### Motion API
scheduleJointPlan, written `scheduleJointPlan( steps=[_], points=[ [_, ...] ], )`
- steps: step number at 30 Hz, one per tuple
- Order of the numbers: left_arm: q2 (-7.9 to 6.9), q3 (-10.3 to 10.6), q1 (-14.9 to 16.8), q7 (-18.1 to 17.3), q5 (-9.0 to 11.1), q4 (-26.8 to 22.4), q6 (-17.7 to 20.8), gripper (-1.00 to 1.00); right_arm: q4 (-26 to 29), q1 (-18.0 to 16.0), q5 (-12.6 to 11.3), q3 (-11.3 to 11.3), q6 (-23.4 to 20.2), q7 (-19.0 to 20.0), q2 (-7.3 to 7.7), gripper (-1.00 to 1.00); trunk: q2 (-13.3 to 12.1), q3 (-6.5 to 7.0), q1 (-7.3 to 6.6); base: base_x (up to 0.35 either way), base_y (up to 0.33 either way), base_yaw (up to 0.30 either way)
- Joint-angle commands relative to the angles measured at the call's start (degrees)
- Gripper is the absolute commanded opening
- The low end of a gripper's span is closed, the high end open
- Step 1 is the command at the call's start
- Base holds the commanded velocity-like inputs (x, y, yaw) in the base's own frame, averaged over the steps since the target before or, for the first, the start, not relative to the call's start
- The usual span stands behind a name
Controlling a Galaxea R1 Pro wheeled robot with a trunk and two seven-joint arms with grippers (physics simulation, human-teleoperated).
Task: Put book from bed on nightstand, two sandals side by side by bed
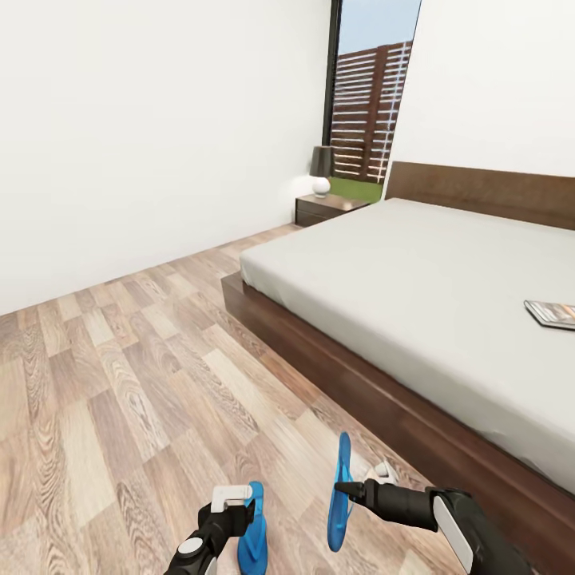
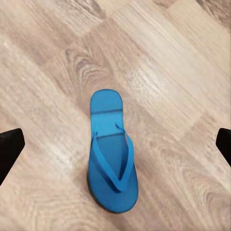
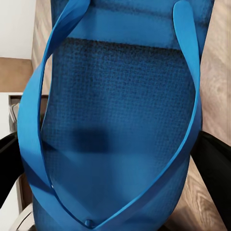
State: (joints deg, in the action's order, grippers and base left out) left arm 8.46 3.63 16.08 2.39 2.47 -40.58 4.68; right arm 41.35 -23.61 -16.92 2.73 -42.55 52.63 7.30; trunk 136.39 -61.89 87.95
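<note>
Two sandals (image 1: 254,529) (image 1: 341,493), one book (image 1: 552,313), one nightstand (image 1: 327,208).

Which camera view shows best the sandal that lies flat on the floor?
The left wrist view: the sandal on the floor is seen whole from above, straps and sole clear, between the open left end effector fingers. The head view shows it partly, beside that end effector. The right wrist view shows the other sandal, held.
</note>
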Motion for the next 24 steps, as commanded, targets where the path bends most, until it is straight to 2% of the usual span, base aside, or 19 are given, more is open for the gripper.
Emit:
scheduleJointPlan(
  steps=[1,16,18,19,22,24],
  points=[
    [-0.03,0.18,0.01,0.25,0.26,-0.11,0.32,1.0,0.02,-0.03,-0.22,0.08,-0.35,0.1,0.0,-1.0,0.44,-0.23,0.21,0.0,0.0,0.0],
    [-0.03,0.16,0.01,0.13,0.3,-0.7,0.96,1.0,-0.04,-0.03,-0.22,0.0,-0.22,0.07,-0.24,-1.0,6.45,-2.92,3.51,0.0,0.0,0.0],
    [-0.03,0.15,0.01,0.06,0.42,-2.76,3.25,1.0,-0.04,-0.03,-0.21,0.0,-0.2,0.04,-0.85,-1.0,6.87,-3.33,3.75,0.0,0.0,0.0],
    [-0.03,0.15,0.01,0.04,0.49,-4.82,6.33,1.0,-0.04,-0.03,-0.18,0.0,-0.19,0.03,-1.23,-1.0,6.88,-3.55,3.78,0.0,0.0,0.0],
    [-0.03,0.15,0.01,-0.06,0.52,-12.19,19.06,1.0,-0.05,-0.03,-0.15,-0.01,-0.17,0.02,-1.88,-1.0,6.92,-4.21,3.86,0.0,0.0,0.0],
    [-0.11,0.15,0.01,-0.08,0.45,-17.46,25.17,1.0,-0.05,-0.03,-0.16,-0.01,-0.17,0.02,-2.02,-1.0,6.95,-4.66,3.91,0.0,0.0,0.0]
  ],
)
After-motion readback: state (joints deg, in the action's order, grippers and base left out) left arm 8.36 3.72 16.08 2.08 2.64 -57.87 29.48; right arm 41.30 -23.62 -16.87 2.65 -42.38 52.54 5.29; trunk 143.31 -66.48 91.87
